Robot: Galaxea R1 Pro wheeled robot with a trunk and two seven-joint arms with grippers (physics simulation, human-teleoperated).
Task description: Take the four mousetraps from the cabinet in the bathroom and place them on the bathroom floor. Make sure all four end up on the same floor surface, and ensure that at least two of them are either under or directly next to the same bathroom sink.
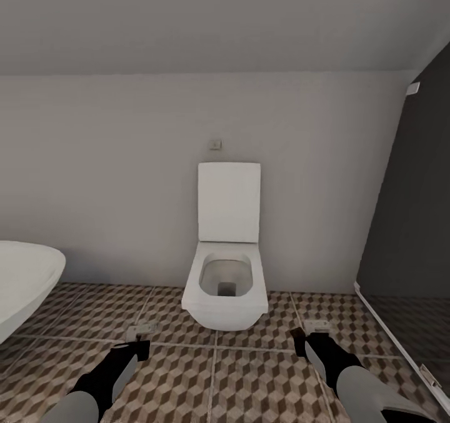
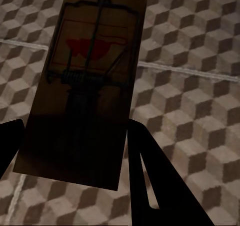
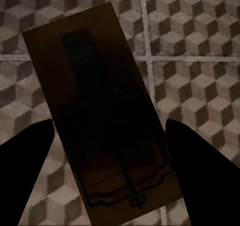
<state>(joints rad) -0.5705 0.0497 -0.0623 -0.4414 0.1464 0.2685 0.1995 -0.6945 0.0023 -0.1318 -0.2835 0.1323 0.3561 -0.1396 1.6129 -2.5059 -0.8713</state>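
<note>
Left mousetrap (image 2: 82,85): dark-brown board, red patch, wire spring, centre-left of frame, over bathroom floor (image 2: 200,45).
Right mousetrap (image 3: 100,110): dark board, tilted, frame centre.

A white toilet (image 1: 226,273) with its lid raised is seen against the far wall (image 1: 112,173), on the bathroom floor (image 1: 250,379) of cube-patterned tiles. A small square plate (image 1: 215,144) is fixed to the wall above the lid. At the left, part of a white sink (image 1: 22,279) is seen; at the right, a dark panel (image 1: 412,210). Nearest, the left gripper (image 1: 139,337) and the right gripper (image 1: 312,332) are held low over the tiles, each with a pale piece at its tip.
</note>
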